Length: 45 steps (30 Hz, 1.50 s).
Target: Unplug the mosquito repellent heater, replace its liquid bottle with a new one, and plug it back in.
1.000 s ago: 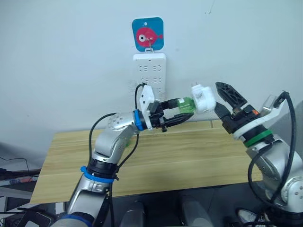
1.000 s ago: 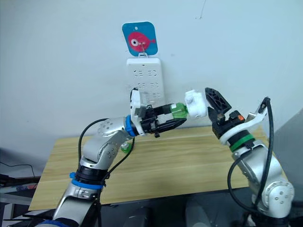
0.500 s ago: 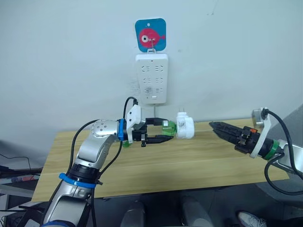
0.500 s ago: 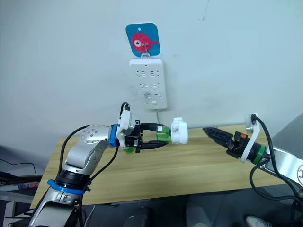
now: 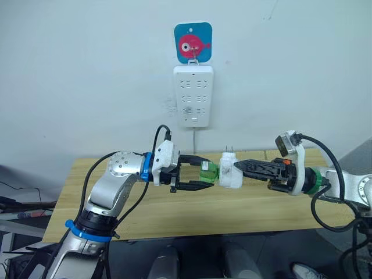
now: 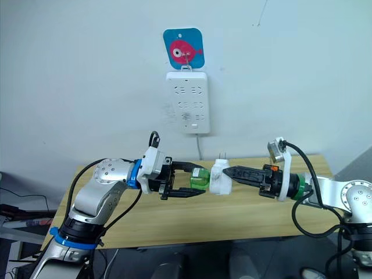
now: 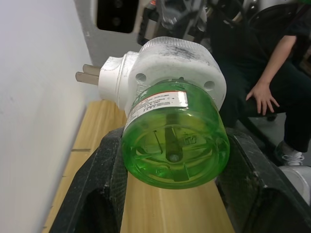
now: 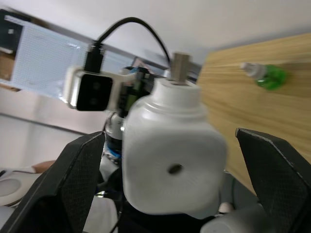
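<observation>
White wall forms the background, with a long white power strip [image 5: 193,96] hanging under a blue square tag bearing a red fish [image 5: 193,42]; below runs a light wooden counter [image 5: 116,209].

Left to right: the left hand [image 5: 199,176] pinches a green translucent liquid bottle [image 5: 207,171] between its black fingers [image 7: 95,191], held in the air above the counter. The bottle is seated in the small white rounded mosquito repellent heater [image 5: 230,170], whose two metal prongs [image 7: 87,74] point up toward the wall. The right hand [image 8: 165,187] stands spread on either side of the heater body, its fingertips at the casing; contact cannot be confirmed. A second green bottle [image 8: 265,75] stands on the counter, well apart.

Judgement: the heater is unplugged and bottle replacement is in hand. Whether this bottle is being removed or fitted cannot be told. The next move calls for the right hand to clamp the casing firmly, so that one hand can turn against the other.
</observation>
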Available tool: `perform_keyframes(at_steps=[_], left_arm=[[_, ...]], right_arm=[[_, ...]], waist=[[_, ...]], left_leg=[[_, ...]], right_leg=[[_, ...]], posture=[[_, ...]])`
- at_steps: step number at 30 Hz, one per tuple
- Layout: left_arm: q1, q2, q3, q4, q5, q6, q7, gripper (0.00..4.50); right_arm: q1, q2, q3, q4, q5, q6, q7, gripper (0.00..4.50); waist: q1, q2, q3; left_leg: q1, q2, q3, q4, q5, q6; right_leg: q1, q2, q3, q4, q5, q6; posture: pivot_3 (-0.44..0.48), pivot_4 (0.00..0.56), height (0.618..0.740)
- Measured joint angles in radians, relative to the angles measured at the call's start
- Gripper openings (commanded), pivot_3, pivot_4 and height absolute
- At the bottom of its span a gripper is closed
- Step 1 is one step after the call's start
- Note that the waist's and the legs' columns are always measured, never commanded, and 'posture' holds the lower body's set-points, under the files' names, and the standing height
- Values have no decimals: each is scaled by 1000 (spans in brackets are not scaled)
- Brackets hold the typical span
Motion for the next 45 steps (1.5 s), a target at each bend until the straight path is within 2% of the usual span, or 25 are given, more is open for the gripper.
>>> perform_keyframes(at_steps=[6,16,21,27,29,34,36,42,43,45], left_arm=[[9,-11,1,-29,-4,-2,21,2281],[27,-12,1,-39,-7,-7,23,2281],[32,-23,0,-46,-13,-21,25,2279],[45,-30,-17,-59,-9,-6,41,2278],[37,-15,-19,-80,-44,95,55,2276],[-134,72,-32,-60,-296,662,75,2271],[-182,68,-31,-16,-359,789,85,2271],[-206,19,0,24,-402,846,137,2270],[-205,19,3,19,-401,843,139,2620],[-166,35,3,-24,-350,735,134,3274]], right_arm=[[-20,37,28,-8,-1,3,-1,4500],[-23,31,38,-14,-1,22,9,4500],[-11,16,38,-14,-1,23,19,2982],[20,-1,38,-19,-1,17,36,3000],[21,-5,39,-19,-1,16,36,3000],[16,-20,55,-29,1,12,38,3000],[12,-29,55,-31,1,7,41,3000],[10,-45,43,-26,0,-16,47,3000],[9,-44,42,-26,0,-18,50,3000],[6,-42,47,-27,-1,-19,51,3000]], waist=[[7,0,0],[14,0,0],[22,0,0],[22,0,0],[22,0,0],[20,0,0],[21,-1,0],[21,-1,1],[21,-1,1],[19,-1,1]], left_leg=[[0,0,0,0,0,0],[0,0,0,0,0,0],[0,0,0,0,0,0],[0,0,0,0,0,0],[0,0,-1,0,0,0],[0,-1,-2,1,0,0],[-1,-1,-2,1,0,0],[-1,0,-2,1,0,0],[-1,0,-2,1,0,0],[0,0,0,0,0,0]], right_leg=[[0,0,0,0,0,0],[0,0,0,0,0,0],[0,0,0,0,0,0],[0,0,0,0,0,0],[0,0,0,0,0,0],[0,0,-1,1,0,0],[0,0,-1,1,0,0],[0,0,-1,-1,0,0],[0,0,-1,-1,0,0],[0,0,0,-1,0,0]], posture=[[26,155,732],[36,147,732],[41,144,732],[41,144,732],[43,145,732],[45,148,732],[45,151,732],[46,149,732],[46,149,732],[51,153,732]])
